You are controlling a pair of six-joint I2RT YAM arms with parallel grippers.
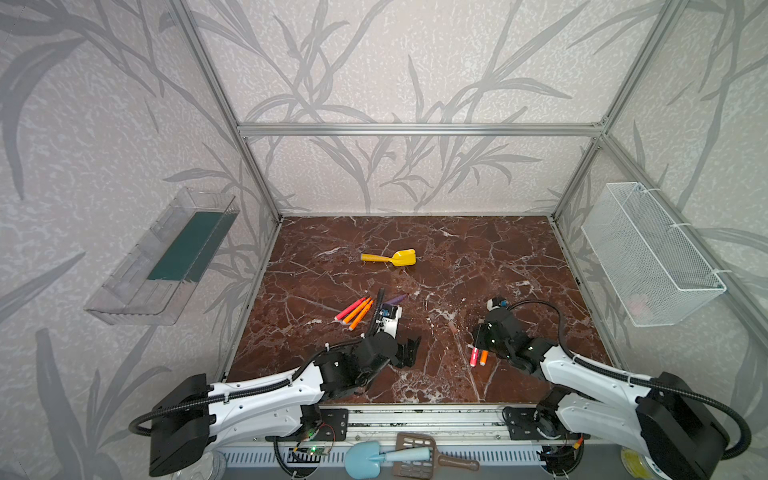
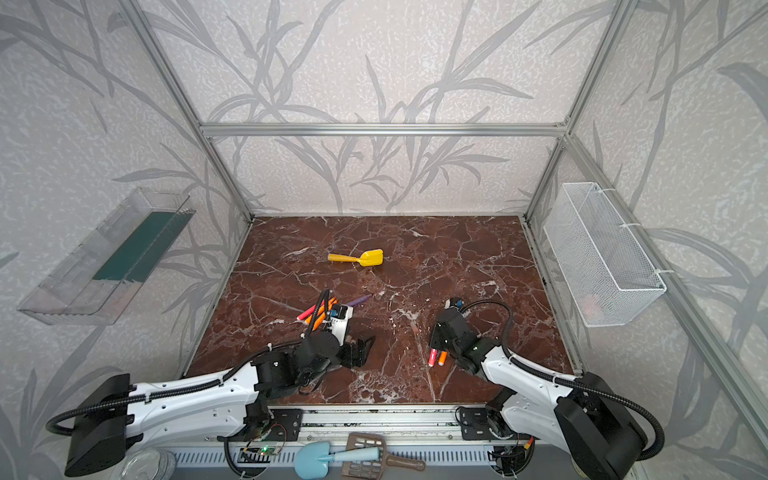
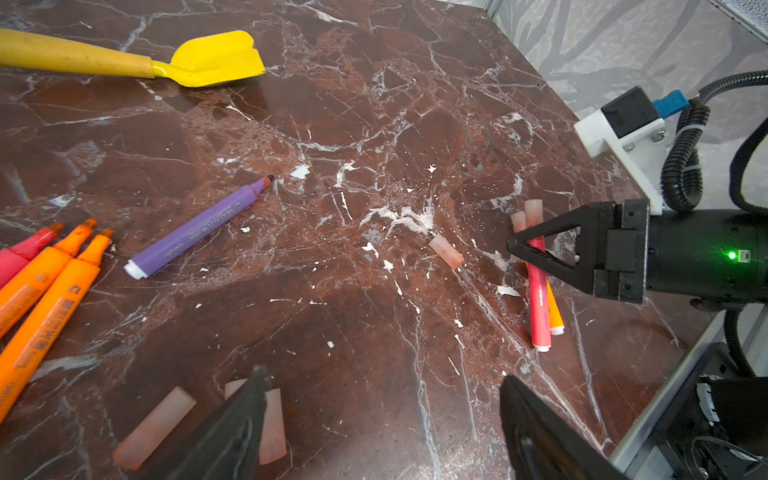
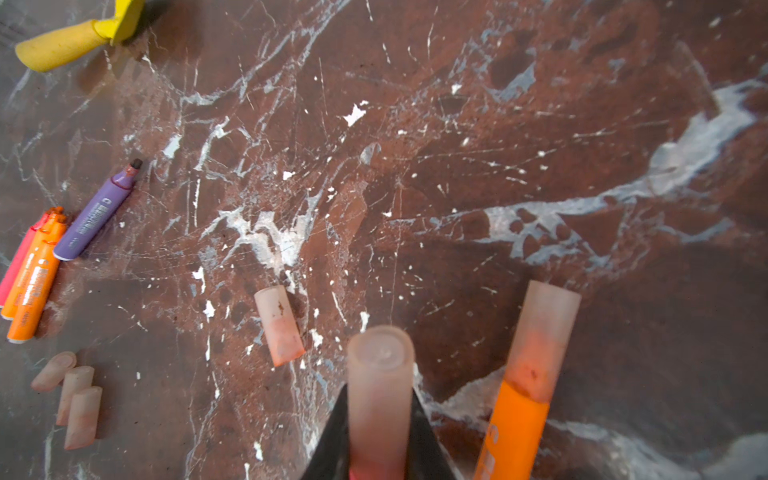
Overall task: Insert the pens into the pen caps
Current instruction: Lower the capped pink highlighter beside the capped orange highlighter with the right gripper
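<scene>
My right gripper [image 3: 513, 243] [image 1: 478, 348] is shut on a pink-red pen [image 3: 539, 299] that wears a pen cap [image 4: 380, 386]. A capped orange pen [image 4: 523, 395] [image 1: 484, 357] lies right beside it. My left gripper [image 3: 382, 374] [image 1: 409, 351] hangs open over bare table, holding nothing. Loose pen caps [image 3: 156, 426] [image 4: 81, 415] lie by its one finger, and another cap [image 3: 446, 250] [image 4: 279, 325] lies mid-table. The uncapped purple pen [image 3: 199, 227] [image 1: 395, 298], two orange pens [image 3: 45, 299] [image 1: 360, 312] and a pink-red pen [image 3: 25, 249] lie together on the left.
A yellow toy shovel [image 1: 390, 257] lies further back on the marble table [image 1: 498, 257]. A white wire basket [image 1: 652, 253] hangs on the right wall and a clear tray [image 1: 162, 257] on the left wall. Scoops [image 1: 415, 455] lie beyond the front rail.
</scene>
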